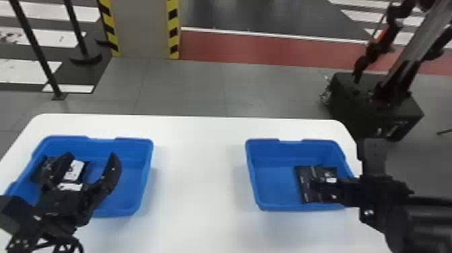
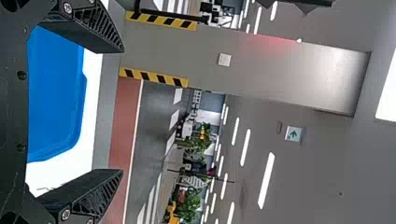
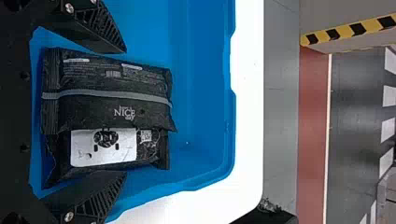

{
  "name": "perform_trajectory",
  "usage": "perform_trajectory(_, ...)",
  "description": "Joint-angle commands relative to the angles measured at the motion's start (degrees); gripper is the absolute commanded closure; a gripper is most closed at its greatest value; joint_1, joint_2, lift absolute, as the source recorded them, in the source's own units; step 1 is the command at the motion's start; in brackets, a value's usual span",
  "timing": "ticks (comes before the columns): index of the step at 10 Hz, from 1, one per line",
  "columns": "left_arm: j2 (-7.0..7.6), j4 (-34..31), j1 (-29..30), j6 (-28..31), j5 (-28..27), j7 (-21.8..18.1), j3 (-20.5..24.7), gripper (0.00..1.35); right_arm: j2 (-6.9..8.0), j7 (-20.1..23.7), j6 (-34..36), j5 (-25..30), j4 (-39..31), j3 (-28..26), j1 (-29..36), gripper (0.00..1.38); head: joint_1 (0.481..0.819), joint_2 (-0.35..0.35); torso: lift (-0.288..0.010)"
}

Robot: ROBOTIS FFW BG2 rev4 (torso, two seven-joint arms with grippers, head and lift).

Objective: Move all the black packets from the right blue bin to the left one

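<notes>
In the head view, my left gripper (image 1: pixel 91 155) is over the left blue bin (image 1: pixel 145 168), which holds black packets (image 1: pixel 85 170) with white labels. The left wrist view shows the same left gripper (image 2: pixel 122 110) open with nothing between its fingers. My right gripper (image 1: pixel 348 191) reaches in over the right side of the right blue bin (image 1: pixel 254 175), at the black packets (image 1: pixel 307 183) there. Seen from the right wrist, the right gripper (image 3: pixel 125 111) stands open. Two overlapping packets, one with pale lettering and one white-labelled (image 3: pixel 105 147), lie between its fingers, partly hidden at their edges.
Both bins rest on a white table (image 1: pixel 198 161), with a wide gap of tabletop between them. Beyond its far edge are a striped pillar (image 1: pixel 143 28), posts (image 1: pixel 37 50) at the left and a black wheeled base (image 1: pixel 373 104) at the right.
</notes>
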Motion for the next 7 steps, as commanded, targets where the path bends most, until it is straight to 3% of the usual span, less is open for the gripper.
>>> perform_trajectory(1, -0.15, 0.0, 0.1, -0.1, 0.2, 0.0, 0.1, 0.11, 0.24, 0.0, 1.4, 0.7, 2.2, 0.2, -1.7, 0.1, 0.695, -0.131, -0.11)
perform_trajectory(7, -0.15, 0.0, 0.2, -0.2, 0.4, 0.0, 0.2, 0.12, 0.42, 0.1, 3.1, -1.0, 5.2, 1.5, -3.4, 0.1, 0.695, -0.117, -0.11)
